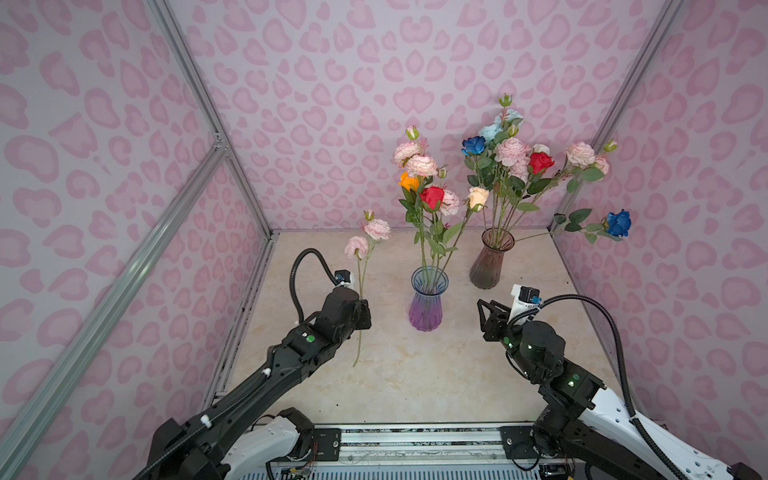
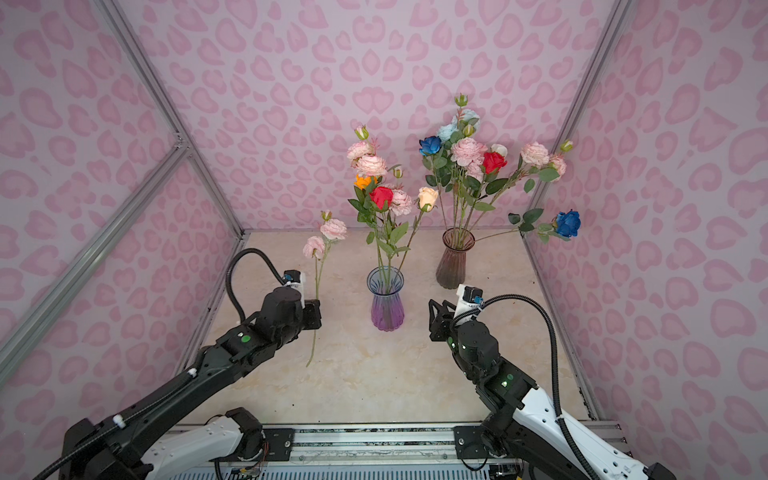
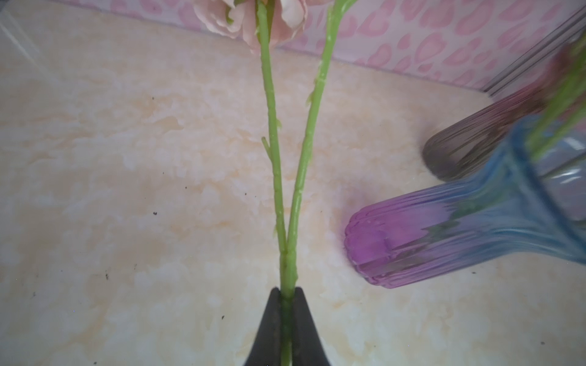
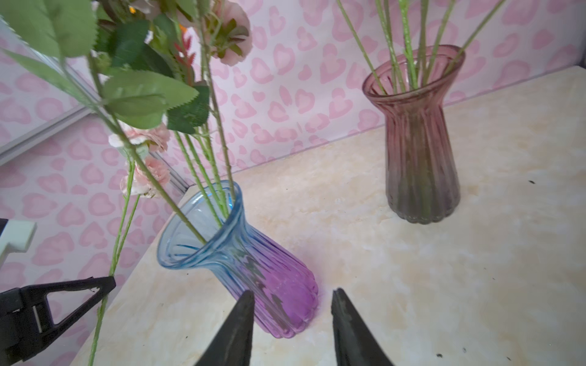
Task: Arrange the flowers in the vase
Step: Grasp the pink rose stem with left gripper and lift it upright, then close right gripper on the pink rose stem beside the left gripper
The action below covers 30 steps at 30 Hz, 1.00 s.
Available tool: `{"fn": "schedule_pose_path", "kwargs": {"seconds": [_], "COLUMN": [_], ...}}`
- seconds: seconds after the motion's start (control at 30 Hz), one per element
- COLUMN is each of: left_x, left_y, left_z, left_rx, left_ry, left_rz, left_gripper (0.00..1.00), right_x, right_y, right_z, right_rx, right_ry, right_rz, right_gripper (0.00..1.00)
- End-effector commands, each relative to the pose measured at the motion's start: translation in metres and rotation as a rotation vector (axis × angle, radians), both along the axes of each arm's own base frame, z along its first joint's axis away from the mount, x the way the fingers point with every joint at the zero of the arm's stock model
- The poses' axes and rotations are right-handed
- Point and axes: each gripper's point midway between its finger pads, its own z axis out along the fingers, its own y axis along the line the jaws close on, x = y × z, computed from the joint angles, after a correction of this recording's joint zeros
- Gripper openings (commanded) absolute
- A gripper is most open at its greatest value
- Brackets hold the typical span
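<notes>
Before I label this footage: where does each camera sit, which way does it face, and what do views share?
Both top views: high behind the robot, looking down and forward over the table; left arm, right arm, left end effector and right end effector show.
Left wrist: on the left arm, looking past its shut end effector along the pink flower stem it clamps.
Right wrist: on the right arm, looking through its open end effector toward the blue-purple vase.
Shared: every view shows it and the brown vase.
</notes>
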Motion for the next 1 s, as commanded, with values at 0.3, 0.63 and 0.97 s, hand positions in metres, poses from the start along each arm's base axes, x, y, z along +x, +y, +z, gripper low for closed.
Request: {"fn": "schedule_pose_path", "kwargs": {"seconds": [0.3, 0.63, 0.97], "left_x": [-0.087, -0.098, -0.096], "left_y": [-0.022, -0.064, -0.057], "left_z": [0.143, 0.153, 0.158], "left_rx": [-0.356, -0.347, -0.311], "left_ry": [-0.548, -0.54, -0.596], "left_rz": [-0.409, -0.558, -0.507], "left_gripper": [0.03, 0.03, 0.03], "right_x": [-0.047, -0.071, -0.056], "right_y": [0.112, 0.207, 0.226], "right_z": [0.111, 0.151, 0.139], "right_rx": [0.024, 0.001, 0.074], "right_ry": [-0.266, -0.312, -0.228], "right_rz": [0.482, 0.711, 0.656], "right_gripper": [0.48, 0.56, 0.53]}}
